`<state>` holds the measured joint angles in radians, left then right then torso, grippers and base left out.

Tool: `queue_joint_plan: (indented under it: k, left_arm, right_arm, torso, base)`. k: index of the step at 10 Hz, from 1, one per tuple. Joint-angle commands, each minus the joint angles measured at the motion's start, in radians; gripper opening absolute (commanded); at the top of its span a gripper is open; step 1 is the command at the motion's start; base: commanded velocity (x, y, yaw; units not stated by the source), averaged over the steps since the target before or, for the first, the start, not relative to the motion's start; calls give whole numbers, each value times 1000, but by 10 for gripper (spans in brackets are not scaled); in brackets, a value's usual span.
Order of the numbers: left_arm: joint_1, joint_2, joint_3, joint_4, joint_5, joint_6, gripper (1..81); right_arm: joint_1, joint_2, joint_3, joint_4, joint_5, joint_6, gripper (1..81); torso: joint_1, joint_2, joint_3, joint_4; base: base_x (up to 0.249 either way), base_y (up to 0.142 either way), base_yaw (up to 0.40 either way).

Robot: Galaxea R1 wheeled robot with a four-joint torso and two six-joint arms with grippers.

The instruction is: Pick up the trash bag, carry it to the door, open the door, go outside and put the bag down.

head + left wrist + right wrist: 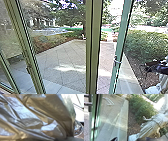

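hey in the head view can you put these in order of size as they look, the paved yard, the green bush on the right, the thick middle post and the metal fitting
Paved yard
Green bush and middle post: too alike to rank
Metal fitting

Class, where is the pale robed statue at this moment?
The statue is outside, at the right edge of the head view, by the planting bed and its green bush.
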<state>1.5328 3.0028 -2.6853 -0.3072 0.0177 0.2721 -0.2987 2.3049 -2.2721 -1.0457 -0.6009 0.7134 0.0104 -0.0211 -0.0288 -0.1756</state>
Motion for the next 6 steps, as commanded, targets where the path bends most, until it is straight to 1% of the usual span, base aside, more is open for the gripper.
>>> queue_joint_plan:
  k: [1,2,3,4,5,6]
  left_arm:
    - [-44,-2,2,-9,62,4,10]
    - [-44,-2,2,-9,64,4,10]
    - [-44,-2,2,-9,64,4,10]
    - [-44,-2,2,-7,62,4,10]
    - [-44,-2,2,-7,64,4,10]
    - [-44,-4,2,-7,64,4,10]
  right_arm:
    - [187,-85,-87,-109,-103,-14,811]
    - [186,-95,-98,-109,-93,-15,811]
    - [184,-106,-99,-105,-91,-28,811]
    - [174,-111,-99,-102,-91,-29,811]
    - [167,-112,-101,-100,-91,-29,811]
    - [167,-114,-102,-100,-91,-29,811]
  torso:
    - [0,0,0,0]
    - [0,0,0,0]
    - [0,0,0,-20]
    - [0,0,21,-35]
    - [0,0,33,-49]
    - [0,0,55,-66]
  base:
    - [0,0,0]
    - [0,0,0]
    - [0,0,0]
    - [0,0,0]
    - [0,0,0]
    - [0,0,0]
